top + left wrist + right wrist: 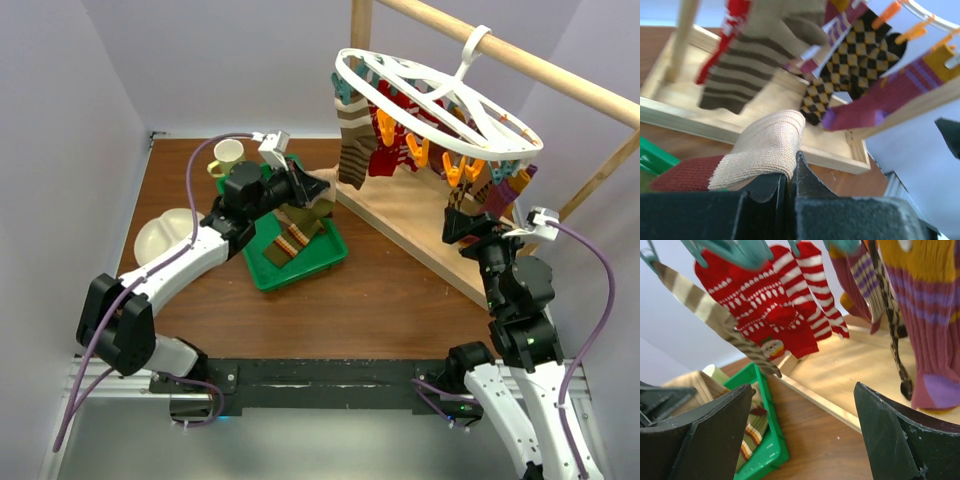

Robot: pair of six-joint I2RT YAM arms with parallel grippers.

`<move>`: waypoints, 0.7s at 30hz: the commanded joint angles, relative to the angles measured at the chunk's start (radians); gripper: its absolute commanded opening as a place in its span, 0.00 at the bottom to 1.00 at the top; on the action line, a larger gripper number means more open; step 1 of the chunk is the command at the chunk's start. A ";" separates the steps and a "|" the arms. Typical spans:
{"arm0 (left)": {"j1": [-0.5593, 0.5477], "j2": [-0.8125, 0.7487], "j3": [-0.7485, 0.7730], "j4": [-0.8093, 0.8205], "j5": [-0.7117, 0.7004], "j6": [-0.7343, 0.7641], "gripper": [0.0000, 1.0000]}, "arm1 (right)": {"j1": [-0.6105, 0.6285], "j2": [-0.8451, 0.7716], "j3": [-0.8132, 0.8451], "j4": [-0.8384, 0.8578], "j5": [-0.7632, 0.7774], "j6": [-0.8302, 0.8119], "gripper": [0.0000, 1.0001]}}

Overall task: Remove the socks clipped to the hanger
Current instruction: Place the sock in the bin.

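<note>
The white oval hanger [430,95] hangs from the wooden rail, with orange and teal clips holding several socks: a brown-striped one [352,145], red ones [385,150] and a maroon one [500,195]. My left gripper [315,193] is over the green tray, shut on a tan-and-maroon sock [765,150] with the jaws closed [790,172]. My right gripper [462,225] is open and empty [802,405], just below the hanging socks. Before it hang the red striped socks [775,315], a maroon sock with purple bands [930,330] and a brown-and-tan striped sock [715,315].
A green tray [320,262] holds striped socks [290,245]; it also shows in the right wrist view [765,440]. A cup [228,155] and a white plate [165,235] sit at the left. The wooden stand's base board [420,215] and rail [520,60] are at the right.
</note>
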 commanded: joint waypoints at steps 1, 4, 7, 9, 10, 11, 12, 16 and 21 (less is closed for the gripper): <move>0.049 0.005 0.034 -0.065 -0.086 0.058 0.00 | 0.000 -0.009 -0.025 -0.010 -0.010 0.018 0.88; 0.090 0.047 -0.004 -0.055 -0.103 0.041 0.00 | 0.000 -0.008 -0.037 -0.016 -0.015 0.018 0.88; 0.139 0.113 -0.073 -0.003 -0.104 -0.002 0.00 | -0.002 -0.003 -0.043 -0.019 -0.024 0.017 0.88; 0.179 0.154 -0.131 0.083 -0.045 -0.046 0.36 | 0.000 0.006 -0.037 -0.024 -0.033 0.014 0.89; 0.190 0.157 -0.151 0.102 -0.025 -0.061 0.60 | 0.000 0.018 -0.025 -0.037 -0.041 0.006 0.89; 0.192 0.154 -0.156 0.123 -0.017 -0.065 0.70 | -0.002 0.024 -0.019 -0.044 -0.041 0.000 0.89; 0.192 0.133 -0.159 0.117 -0.029 -0.062 0.78 | -0.002 0.027 -0.014 -0.050 -0.041 -0.005 0.89; 0.192 0.041 -0.148 0.048 -0.115 -0.036 0.98 | -0.002 0.026 -0.005 -0.070 -0.032 -0.023 0.90; 0.192 -0.096 -0.162 -0.022 -0.238 -0.003 0.99 | 0.000 0.029 0.003 -0.073 -0.033 -0.026 0.91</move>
